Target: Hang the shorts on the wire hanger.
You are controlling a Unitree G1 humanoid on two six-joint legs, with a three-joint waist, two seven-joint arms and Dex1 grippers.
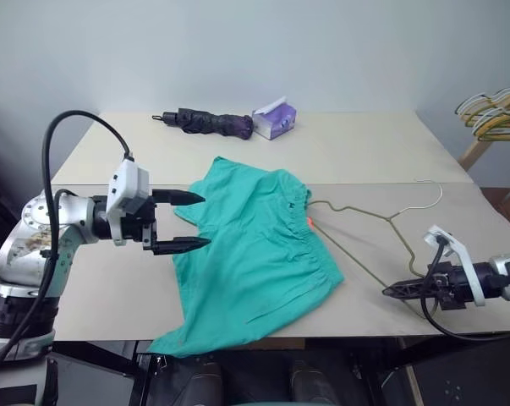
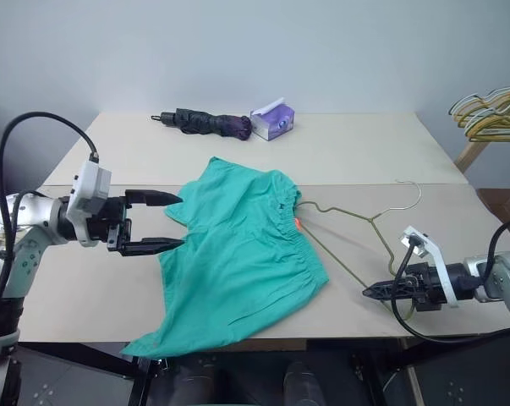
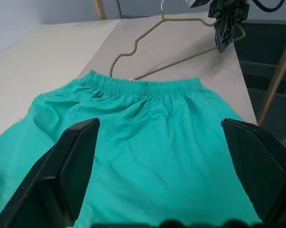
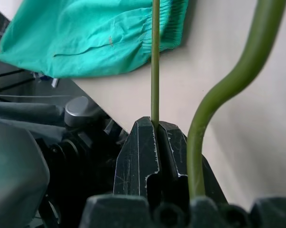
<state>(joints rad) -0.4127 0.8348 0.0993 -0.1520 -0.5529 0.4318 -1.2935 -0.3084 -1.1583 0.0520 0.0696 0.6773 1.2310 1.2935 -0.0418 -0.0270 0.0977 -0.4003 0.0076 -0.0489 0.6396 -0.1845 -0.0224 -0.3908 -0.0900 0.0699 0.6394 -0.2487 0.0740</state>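
1. Head views: the teal-green soft cloth shorts [image 1: 253, 254] lie flat on the beige table [image 1: 364, 152], one leg drooping over the near edge. The thin olive-brass wire hanger [image 1: 369, 245] lies on the table too, one end tucked in at the shorts' gathered waistband and the rest running away toward the robot's right, with the hook at the end far from the shorts. So the hanger's long axis basically points straight into the waist opening.

2. Same views: the left gripper [image 1: 182, 222] hovers on the opposite side of the shorts from the hanger, black fingers spread wide, nothing in them, aimed at the cloth. It's clearly the arm nearer the shorts.

3. Left wrist view: looking over the shorts, waistband on the far side, hanger beyond it, and the right gripper [image 3: 224, 35] at the hanger's far corner.

4. Right wrist view: the right gripper is pinched tight on the hanger wire, which runs straight ahead toward the shorts. My guess is the next move is sliding it in.
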